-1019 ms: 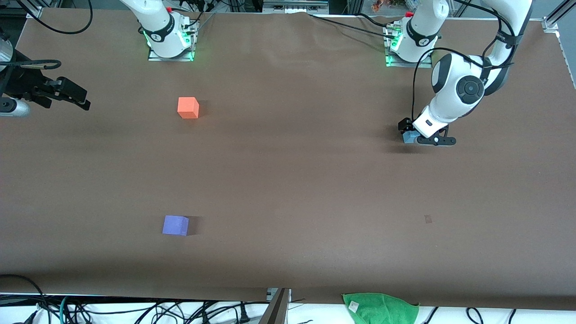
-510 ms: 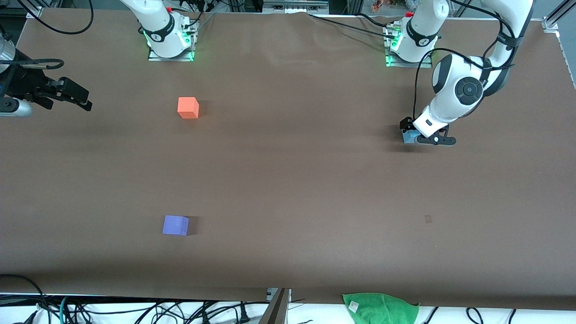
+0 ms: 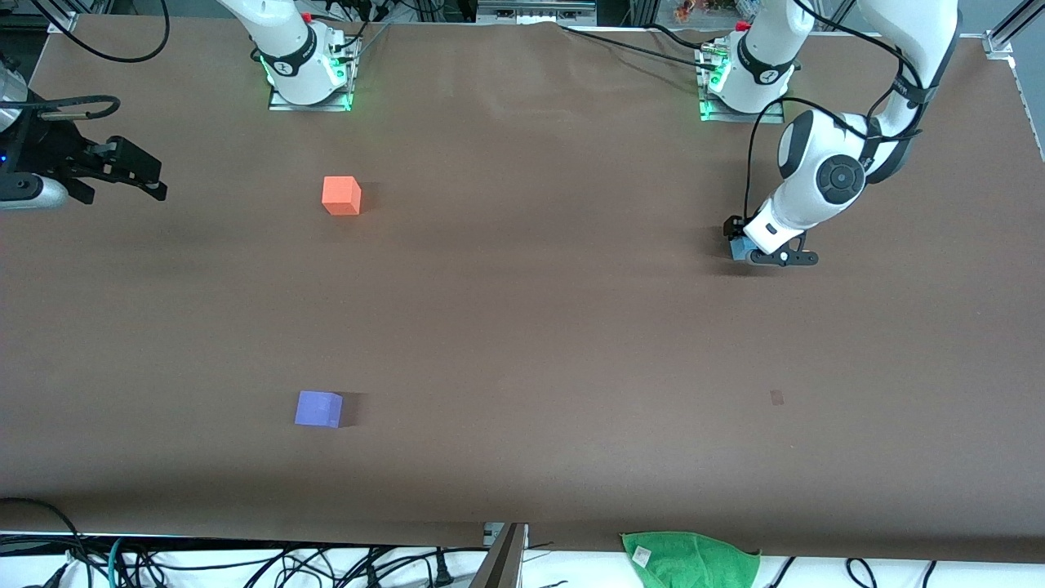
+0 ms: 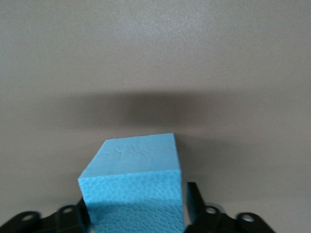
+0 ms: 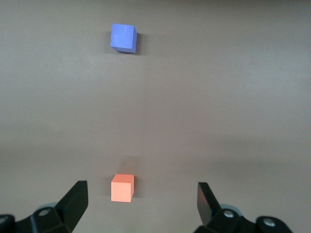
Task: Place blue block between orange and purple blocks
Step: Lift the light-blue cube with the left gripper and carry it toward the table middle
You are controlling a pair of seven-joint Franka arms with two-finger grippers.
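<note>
**Blue Block Between Fingers at Left Arm's End of Table**

Brown table [image 3: 522, 327], spanning the whole front view. Left arm, reaching down from its base to the tabletop at its own end. Right arm, waiting at its end of the table. Green cloth [image 3: 690, 559], lying at the table edge nearest the front camera.

Left gripper [image 3: 747, 247], down at the table surface, fingers [image 4: 194, 201] closing on two opposite sides of the blue block [image 4: 133, 187]. Right gripper [image 3: 122, 167], raised, fingers spread wide, nothing between them.

Orange block [image 3: 341, 196], resting toward the right arm's end. Purple block [image 3: 318, 409], nearer the front camera than the orange one, well apart from it. Blue block, well apart from both.
</note>
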